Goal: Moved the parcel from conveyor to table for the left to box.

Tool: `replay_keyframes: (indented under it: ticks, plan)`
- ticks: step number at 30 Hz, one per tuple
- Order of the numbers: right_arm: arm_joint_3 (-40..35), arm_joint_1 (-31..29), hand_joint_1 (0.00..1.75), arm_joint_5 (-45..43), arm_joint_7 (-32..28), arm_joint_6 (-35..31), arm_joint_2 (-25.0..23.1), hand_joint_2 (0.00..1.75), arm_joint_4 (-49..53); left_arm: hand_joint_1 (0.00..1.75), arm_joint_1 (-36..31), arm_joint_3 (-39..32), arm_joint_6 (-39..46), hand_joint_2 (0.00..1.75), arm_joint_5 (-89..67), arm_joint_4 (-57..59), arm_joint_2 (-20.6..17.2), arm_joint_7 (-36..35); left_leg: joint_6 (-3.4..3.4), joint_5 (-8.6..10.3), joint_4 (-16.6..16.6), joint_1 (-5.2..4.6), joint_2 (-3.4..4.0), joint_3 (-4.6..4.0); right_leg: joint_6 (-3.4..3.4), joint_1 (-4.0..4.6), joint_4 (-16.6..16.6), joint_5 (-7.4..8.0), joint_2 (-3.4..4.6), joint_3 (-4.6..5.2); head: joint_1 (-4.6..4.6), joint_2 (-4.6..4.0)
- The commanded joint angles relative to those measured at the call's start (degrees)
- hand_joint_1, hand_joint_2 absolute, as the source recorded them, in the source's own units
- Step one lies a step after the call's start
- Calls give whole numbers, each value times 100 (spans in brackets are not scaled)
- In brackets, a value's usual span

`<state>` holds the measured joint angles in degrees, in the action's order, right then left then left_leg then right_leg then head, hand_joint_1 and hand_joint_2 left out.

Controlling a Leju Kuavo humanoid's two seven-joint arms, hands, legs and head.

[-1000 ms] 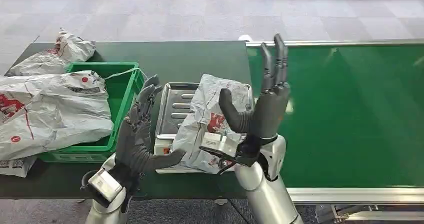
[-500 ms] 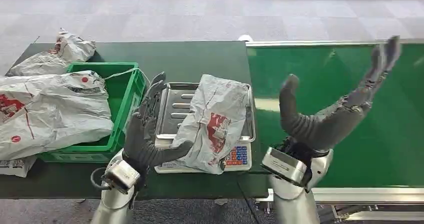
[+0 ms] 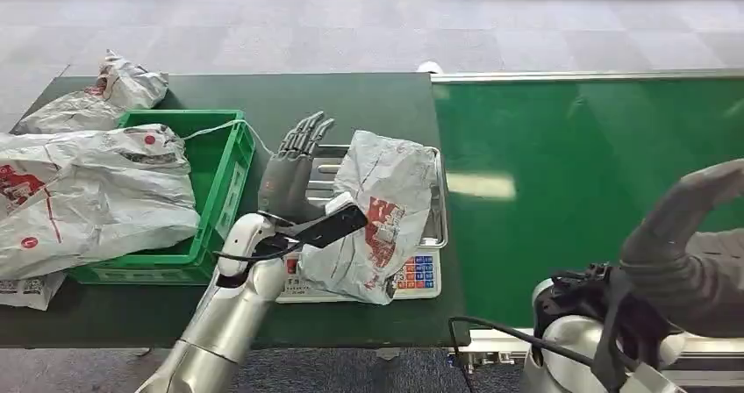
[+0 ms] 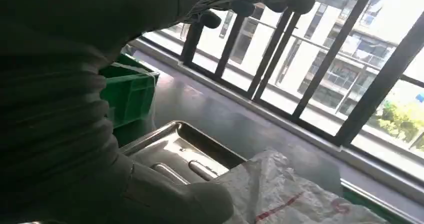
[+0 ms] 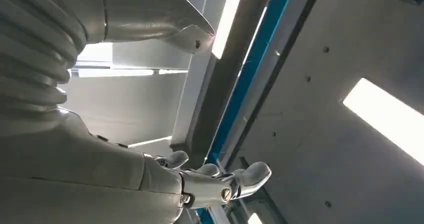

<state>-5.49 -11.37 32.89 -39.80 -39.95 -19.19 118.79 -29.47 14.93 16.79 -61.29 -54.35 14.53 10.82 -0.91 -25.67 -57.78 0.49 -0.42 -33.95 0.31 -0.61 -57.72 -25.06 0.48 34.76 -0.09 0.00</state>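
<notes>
Since the parcel (image 3: 379, 213) is a crumpled plastic mailer lying across the scale tray (image 3: 307, 169), I judge it light, soft and slippery; I'd take it by the bunched middle, not a loose edge. My left hand (image 3: 294, 178) stands just beside it over the tray, fingers apart, thumb reaching against its near side, holding nothing. A second ago that hand sat higher, short of the tray, and the right hand (image 3: 693, 253) stood over the parcel; now it hangs wide right, fingers spread, empty. The bin (image 3: 215, 160) waits left.

Right hand (image 3: 693, 235) withdrawn; left hand (image 3: 294, 178) reached parcel (image 3: 382, 209), apparently touching.
</notes>
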Motion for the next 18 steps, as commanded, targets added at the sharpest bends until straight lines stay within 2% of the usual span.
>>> replay_keyframes:
  ticks: [1, 13, 17, 18]
  plan:
    - [-298, -107, 0, -164, -20, -5, -81, 175, -593, 0, -1213, 780, -459, 175, -877, 2647, -52, -316, 3, 0, 7, -1, -3, 12, -1, 0, 6, -2, -8, -14, 0, 0]
    - [-458, -210, 0, 6, -20, -5, -81, 175, -987, 0, -1207, 848, -719, 175, -981, 2723, 65, -200, 2, -2, 7, 0, 9, 8, -1, 1, 7, 1, 4, -9, 0, 0]
    - [-621, -353, 0, -33, -20, -5, -81, 175, -1261, 0, -1081, 584, -2023, 175, -216, 2836, 173, 1046, 3, -1, 13, -2, 17, 13, -1, 0, 12, 3, 10, -12, 0, 0]
    - [-621, -353, 0, -33, -20, -5, -81, 175, -1261, 0, -1081, 584, -2023, 175, -216, 2836, 173, 1046, 2, -3, 7, -1, 12, 9, 0, 0, 6, 0, 9, -9, 0, 0]
